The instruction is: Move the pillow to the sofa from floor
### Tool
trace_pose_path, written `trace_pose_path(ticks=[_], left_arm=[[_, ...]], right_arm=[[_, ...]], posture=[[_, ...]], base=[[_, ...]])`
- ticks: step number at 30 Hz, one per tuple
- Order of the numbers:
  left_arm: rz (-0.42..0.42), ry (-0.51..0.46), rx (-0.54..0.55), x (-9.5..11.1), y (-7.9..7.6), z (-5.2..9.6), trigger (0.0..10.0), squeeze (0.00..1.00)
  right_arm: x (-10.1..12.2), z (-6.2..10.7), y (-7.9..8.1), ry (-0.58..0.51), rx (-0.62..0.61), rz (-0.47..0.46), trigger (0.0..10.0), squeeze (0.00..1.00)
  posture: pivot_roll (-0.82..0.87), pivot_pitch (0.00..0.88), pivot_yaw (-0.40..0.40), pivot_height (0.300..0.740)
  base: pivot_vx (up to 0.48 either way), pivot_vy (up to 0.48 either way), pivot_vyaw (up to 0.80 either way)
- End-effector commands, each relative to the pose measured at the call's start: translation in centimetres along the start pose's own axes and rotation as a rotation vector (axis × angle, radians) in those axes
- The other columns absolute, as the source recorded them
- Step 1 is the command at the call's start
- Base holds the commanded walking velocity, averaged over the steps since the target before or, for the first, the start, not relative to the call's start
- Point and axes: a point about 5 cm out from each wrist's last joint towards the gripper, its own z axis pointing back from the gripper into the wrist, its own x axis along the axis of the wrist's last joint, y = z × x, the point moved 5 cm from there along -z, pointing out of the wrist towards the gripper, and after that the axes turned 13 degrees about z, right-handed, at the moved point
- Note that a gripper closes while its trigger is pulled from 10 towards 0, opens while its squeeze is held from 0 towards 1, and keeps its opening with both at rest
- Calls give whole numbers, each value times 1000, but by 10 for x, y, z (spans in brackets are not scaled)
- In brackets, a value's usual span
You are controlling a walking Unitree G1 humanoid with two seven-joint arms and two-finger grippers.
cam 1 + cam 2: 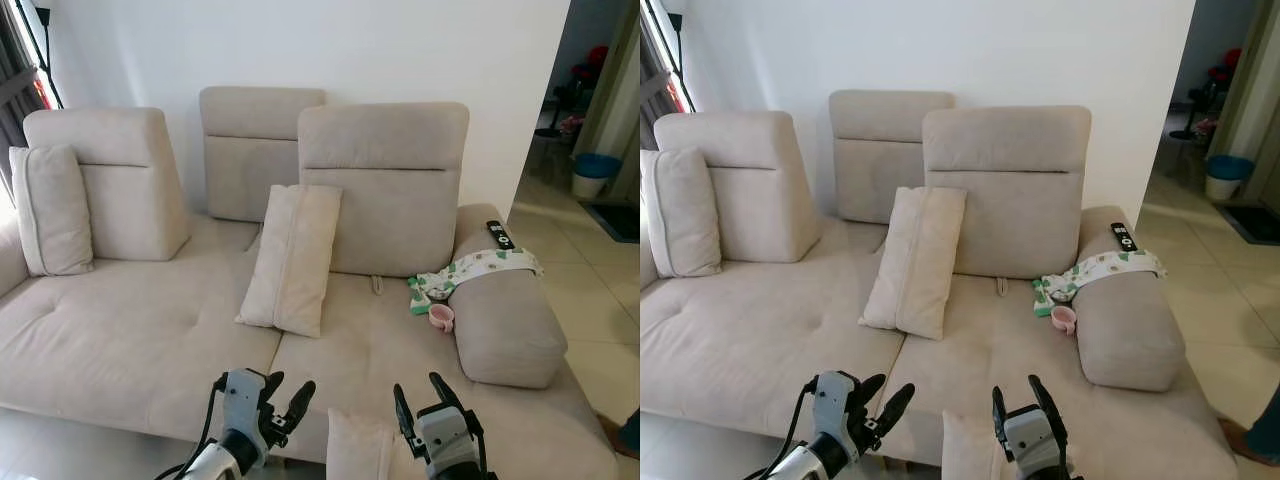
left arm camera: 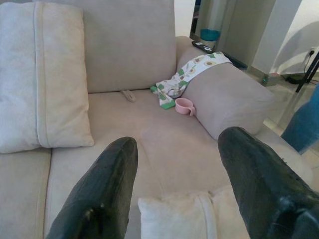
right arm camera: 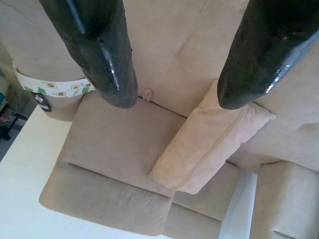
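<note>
While both grippers hover spread and empty, the pillow [image 1: 358, 447] sits between left gripper [image 1: 283, 397] and right gripper [image 1: 418, 394], just below them at the sofa [image 1: 150, 340] edge; it looks not yet picked up, so grasping it to lift it onto the sofa seems next

One sofa [image 1: 150, 340] carries three back cushions [image 1: 383, 185]. Three pillows are in view: one [image 1: 292, 258] leaning at the middle, one [image 1: 50, 210] at the left end, one [image 1: 355, 445] at the front edge. There is one pink cup [image 1: 441, 318], one patterned cloth [image 1: 478, 268], one remote [image 1: 499, 235], and two grippers.
</note>
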Motion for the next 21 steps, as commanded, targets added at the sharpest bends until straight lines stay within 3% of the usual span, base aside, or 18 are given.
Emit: trace_pose_path(ticks=[1,21], left_arm=[[-24,22,5,-5,3,4,10000,0],[-36,23,1,-5,2,6,10000,0]], right_arm=[[2,0,2,-3,8,1,10000,0],[1,2,4,1,13,0,10000,0]], posture=[[84,0,82,673],[87,0,83,601]], base=[[0,0,0],[0,0,0]])
